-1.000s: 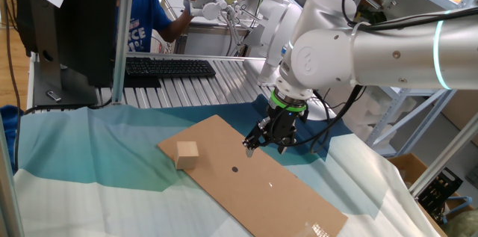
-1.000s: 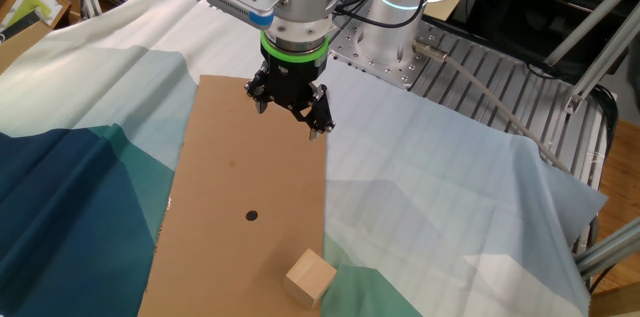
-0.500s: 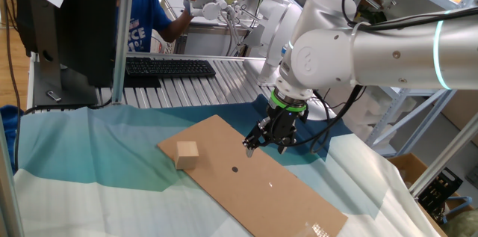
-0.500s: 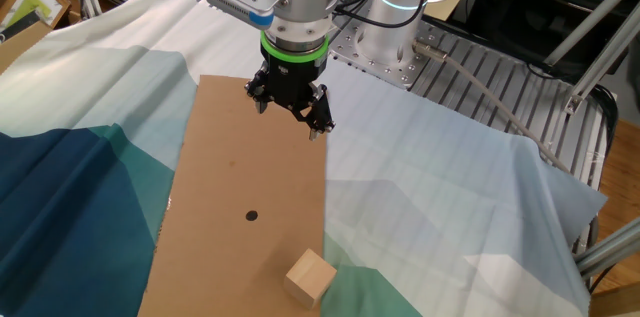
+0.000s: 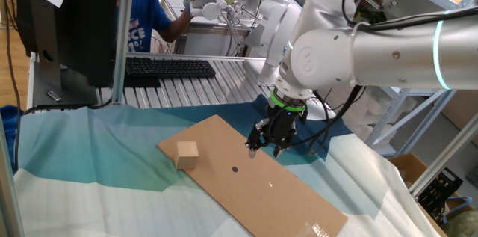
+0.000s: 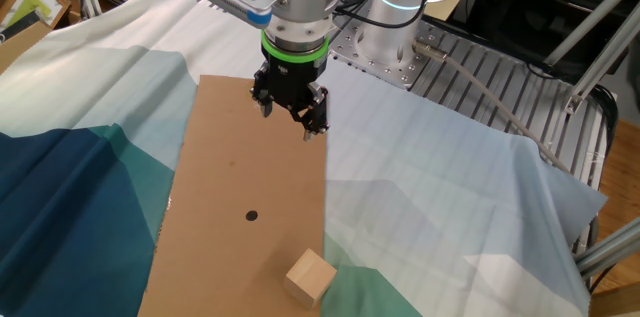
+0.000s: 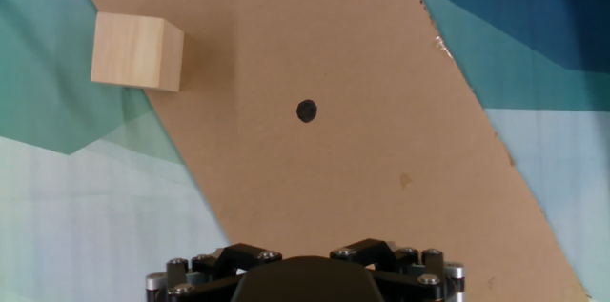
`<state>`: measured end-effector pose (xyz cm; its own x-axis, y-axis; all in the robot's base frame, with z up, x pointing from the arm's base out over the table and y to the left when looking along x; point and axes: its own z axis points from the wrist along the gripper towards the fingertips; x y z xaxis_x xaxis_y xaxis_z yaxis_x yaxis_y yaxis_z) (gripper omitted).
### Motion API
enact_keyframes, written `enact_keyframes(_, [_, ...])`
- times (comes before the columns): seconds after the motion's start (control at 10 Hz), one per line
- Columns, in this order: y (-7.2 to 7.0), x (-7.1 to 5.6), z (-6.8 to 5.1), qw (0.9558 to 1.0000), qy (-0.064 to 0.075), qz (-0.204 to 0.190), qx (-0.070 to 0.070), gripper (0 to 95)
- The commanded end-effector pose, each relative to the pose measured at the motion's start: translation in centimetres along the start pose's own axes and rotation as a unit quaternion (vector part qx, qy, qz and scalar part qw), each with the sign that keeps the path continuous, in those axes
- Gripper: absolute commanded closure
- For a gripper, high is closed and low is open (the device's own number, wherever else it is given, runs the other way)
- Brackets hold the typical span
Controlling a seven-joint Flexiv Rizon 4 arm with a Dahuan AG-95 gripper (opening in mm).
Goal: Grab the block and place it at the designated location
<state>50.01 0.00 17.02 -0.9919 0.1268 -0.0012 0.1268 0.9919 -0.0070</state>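
Hovering above the cardboard sheet (image 6: 240, 177) near the table's back edge, the gripper (image 6: 291, 114) carries nothing; its fingers look spread apart in both fixed views, though the hand view shows only the base of the hand, so the tips themselves are hard to read. It hangs clear of the sheet, well apart from both task items, which suits an approach not yet begun.

Going by the fixed view that looks toward the arm's base, nearest the front edge of the table lies the block (image 6: 309, 277), a pale wooden cube resting flat and square, half on the sheet's corner and half on the blue-green cloth (image 6: 70, 187). That overhang should not hinder a grasp, since its upright faces stand free on all sides.

Farther in, toward the middle of the sheet, sits the designated location (image 6: 251, 216), a dark dot with bare cardboard all round it. Block and dot are near each other but not touching, so the carry looks short.

Beyond the dot hangs the hand, and behind it the arm's base at the back edge.
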Motion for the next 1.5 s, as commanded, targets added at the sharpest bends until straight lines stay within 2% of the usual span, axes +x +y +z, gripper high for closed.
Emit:
enact_keyframes(0.1, [0.0,0.01,0.02,0.9984,0.0,0.057,0.003,95.0])
enact_keyframes(1.1, [0.0,0.01,0.02,0.9985,0.0,0.055,0.003,95.0])
enact_keyframes(1.5, [0.0,0.02,-0.01,0.9978,0.0,0.066,0.004,95.0])
